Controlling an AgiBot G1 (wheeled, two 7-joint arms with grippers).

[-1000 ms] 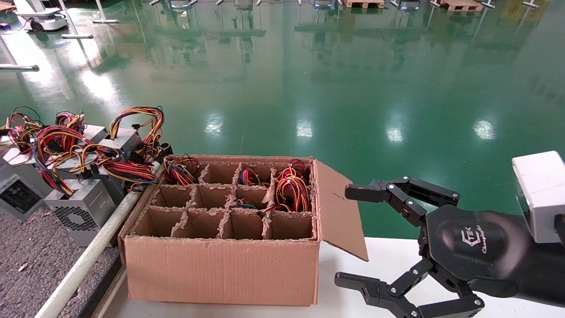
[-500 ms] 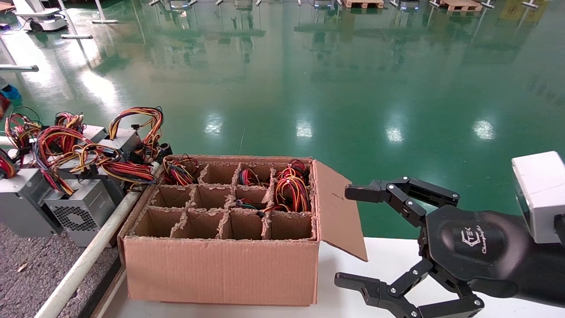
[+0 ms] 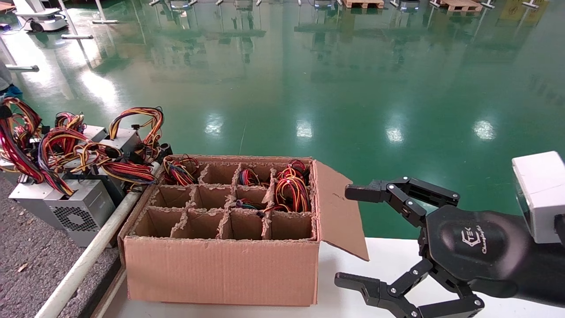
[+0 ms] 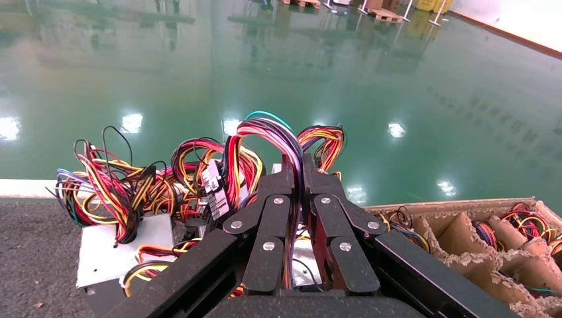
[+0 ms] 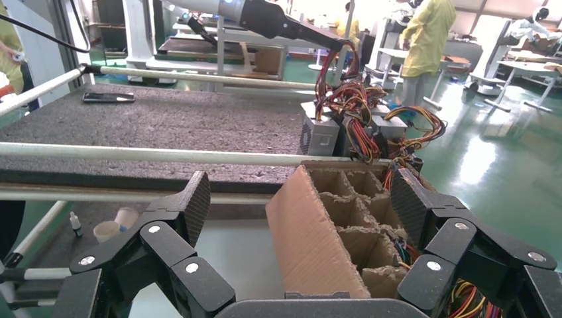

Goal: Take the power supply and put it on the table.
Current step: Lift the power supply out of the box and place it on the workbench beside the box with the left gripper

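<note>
- Since half a second ago the power supply [image 3: 27, 194] at the far left has tilted and sits lower, and its wires [image 3: 15, 132] have been drawn up higher; the box [image 3: 220, 265] and the right end effector [image 3: 353, 236] have not moved.
- The left end effector [image 4: 296, 173] is pinched narrow on the wires [image 4: 265, 132], its fingers [image 4: 275, 192] pressed together around the red and purple strands just above the unit.
- In the right wrist view the left arm [image 5: 265, 16] reaches down to the wire bundle [image 5: 338, 79] over the cluster of grey units.
- The power supply hangs or rests at the edge of the table [image 3: 26, 247], just beside another unit [image 3: 81, 212] with a perforated vent; from the head view it is hard to say whether its base touches the surface.
- More units [image 3: 119, 141] with tangled wires stand behind, near the rail [image 3: 88, 256].
- The box is cardboard, with dividers, and stands on the white tabletop [image 3: 388, 256] just right of the rail; several far cells hold wired units [image 3: 291, 190], the near cells show only cardboard.
- The right end effector hovers wide open over the white tabletop, right of the box flap [image 3: 340, 207], holding nothing.
</note>
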